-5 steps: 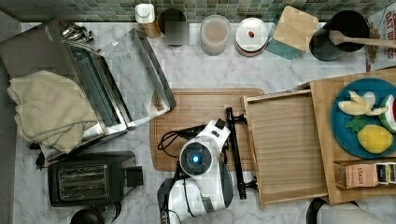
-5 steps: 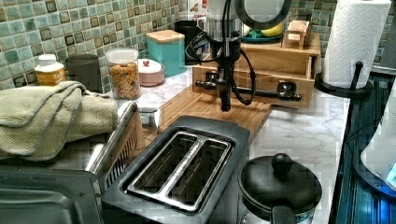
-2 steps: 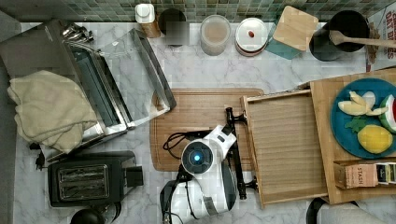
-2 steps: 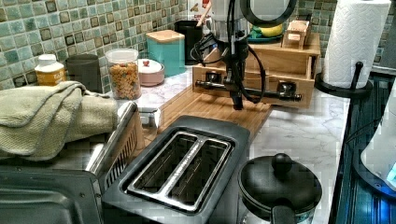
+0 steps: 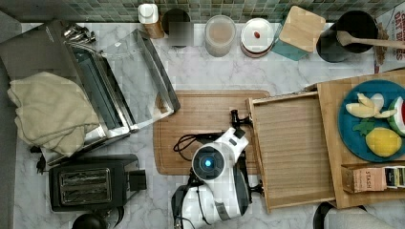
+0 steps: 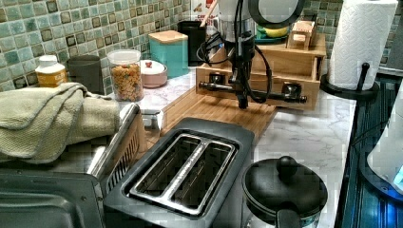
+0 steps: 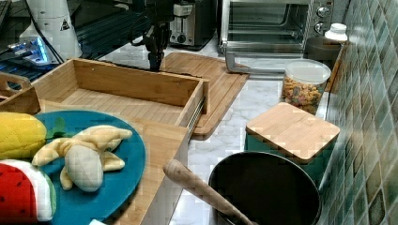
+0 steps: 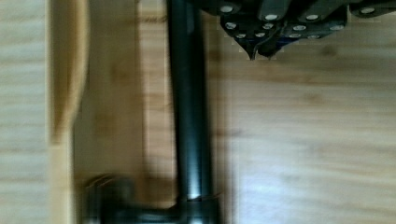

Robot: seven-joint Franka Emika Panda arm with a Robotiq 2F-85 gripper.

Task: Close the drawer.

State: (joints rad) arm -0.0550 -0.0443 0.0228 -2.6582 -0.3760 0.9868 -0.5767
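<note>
The drawer stands pulled out from under the thick wooden top, toward the top view's left, and its ribbed floor is bare. Its long black bar handle runs across the front. My gripper hangs shut with nothing in it, fingertips pointing down just in front of the handle, over the cutting board. In the wrist view the handle runs past the closed gripper with a narrow gap between them. In the right view the gripper sits just beyond the drawer's front wall.
A bamboo cutting board lies under the gripper. A toaster and a toaster oven with its door open stand on the top view's left. Jars and canisters line the tiled wall. A blue fruit plate rests on the wooden top.
The gripper has moved toward the left view's right and come closer to the drawer handle. The drawer has not visibly moved.
</note>
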